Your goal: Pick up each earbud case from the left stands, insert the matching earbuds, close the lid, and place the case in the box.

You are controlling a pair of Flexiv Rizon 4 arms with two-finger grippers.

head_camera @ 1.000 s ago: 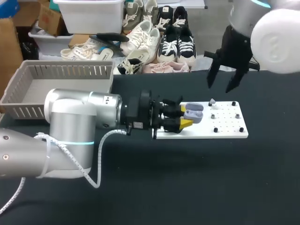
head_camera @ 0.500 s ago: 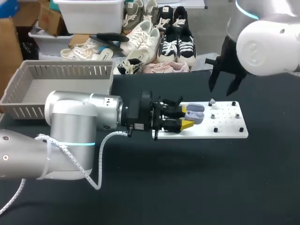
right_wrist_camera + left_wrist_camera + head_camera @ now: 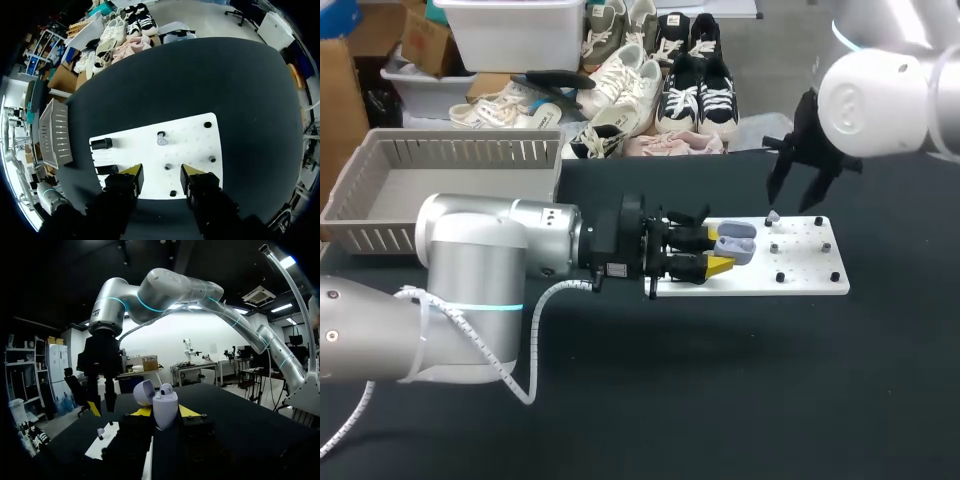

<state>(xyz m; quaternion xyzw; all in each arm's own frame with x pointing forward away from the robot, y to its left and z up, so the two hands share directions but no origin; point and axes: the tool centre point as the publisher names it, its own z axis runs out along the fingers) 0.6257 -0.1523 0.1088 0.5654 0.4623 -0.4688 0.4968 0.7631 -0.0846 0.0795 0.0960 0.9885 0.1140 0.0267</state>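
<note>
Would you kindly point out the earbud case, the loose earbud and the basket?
earbud case [image 3: 165, 410]: left wrist view, on its body below the open lid.
earbud [image 3: 161, 139]: right wrist view, on its middle.
basket [image 3: 460, 152]: head view, on its slatted far wall.

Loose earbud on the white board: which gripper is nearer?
Right. The right gripper hangs open above the earbud; the left gripper, farther off, holds the earbud case.

Table [image 3: 720, 400] here is just a big flat black top, matte, running right across the head view. Light on it looks soft and even.
</note>
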